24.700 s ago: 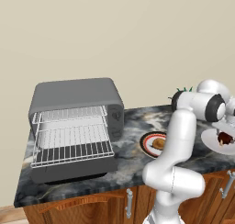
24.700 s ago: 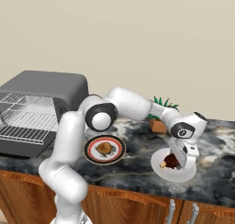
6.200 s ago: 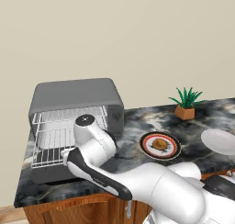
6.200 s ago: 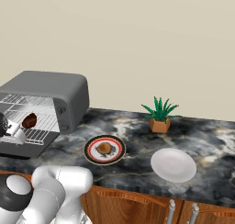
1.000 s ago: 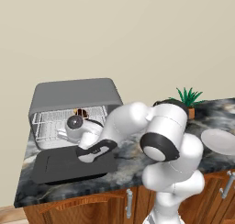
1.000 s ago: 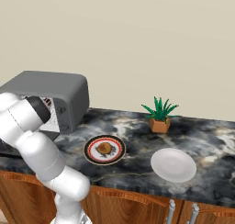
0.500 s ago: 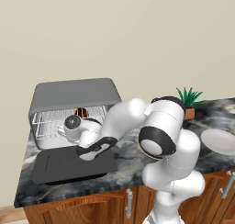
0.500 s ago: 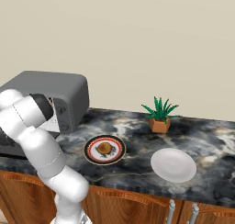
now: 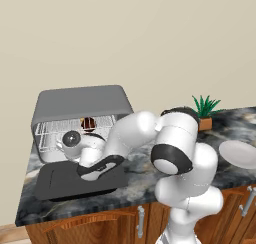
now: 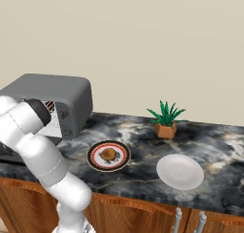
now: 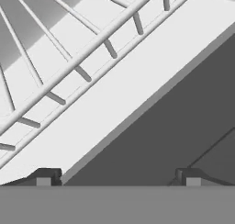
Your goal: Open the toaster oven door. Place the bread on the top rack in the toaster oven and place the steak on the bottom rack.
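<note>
Toaster oven [image 9: 80,105] door [image 9: 80,180] lay open; steak [image 9: 89,123] sat inside on a rack [image 9: 50,133]. Gripper [image 11: 117,175] jaws stood apart, empty. Bread [image 10: 108,154] remained on patterned plate [image 10: 95,163], beside white plate [image 10: 180,172] and plant [image 10: 165,117]. No legible writing.

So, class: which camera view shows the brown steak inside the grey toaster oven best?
The left base view: the brown steak sits on a wire rack inside the open grey toaster oven. In the right base view the steak is a sliver beside the arm.
</note>
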Motion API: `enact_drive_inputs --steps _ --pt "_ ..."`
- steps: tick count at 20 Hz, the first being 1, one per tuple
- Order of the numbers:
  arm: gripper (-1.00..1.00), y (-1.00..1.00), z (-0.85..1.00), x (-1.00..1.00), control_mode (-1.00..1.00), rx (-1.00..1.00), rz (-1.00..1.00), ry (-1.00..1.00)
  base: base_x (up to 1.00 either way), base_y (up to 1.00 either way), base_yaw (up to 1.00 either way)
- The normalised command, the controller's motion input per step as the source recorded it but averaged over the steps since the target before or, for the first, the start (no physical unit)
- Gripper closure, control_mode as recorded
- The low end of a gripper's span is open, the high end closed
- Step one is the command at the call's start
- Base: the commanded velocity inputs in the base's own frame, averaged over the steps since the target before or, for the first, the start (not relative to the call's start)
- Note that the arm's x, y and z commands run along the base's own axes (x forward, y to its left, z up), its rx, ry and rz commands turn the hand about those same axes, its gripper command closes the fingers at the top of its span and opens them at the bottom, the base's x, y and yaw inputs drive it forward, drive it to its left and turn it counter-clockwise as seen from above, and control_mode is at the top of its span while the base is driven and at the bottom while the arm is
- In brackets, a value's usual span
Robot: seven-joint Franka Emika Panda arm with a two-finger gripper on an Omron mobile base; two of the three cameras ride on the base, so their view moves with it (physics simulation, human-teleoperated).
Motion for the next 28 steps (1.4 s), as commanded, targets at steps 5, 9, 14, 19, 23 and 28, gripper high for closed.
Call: enact_drive_inputs --steps 5,9,14,19,23,28 --pt "-1.00 0.08 0.19 -0.34 -1.00 0.00 0.00 -0.01 0.00 0.00 0.00" --pt "-1.00 0.00 0.25 -0.23 -1.00 0.00 0.00 -0.06 0.00 0.00 0.00" --pt "-1.00 -0.04 0.22 -0.18 -1.00 0.00 0.04 -0.13 0.00 0.00 0.00" --pt "-1.00 -0.06 0.18 -0.19 -1.00 -0.01 0.04 -0.18 0.00 0.00 0.00" --pt "-1.00 -0.14 0.19 -0.06 -1.00 -0.05 0.00 -0.20 0.00 0.00 0.00" --pt "-1.00 -0.14 0.27 0.00 -1.00 -0.06 0.00 -0.11 0.00 0.00 0.00"
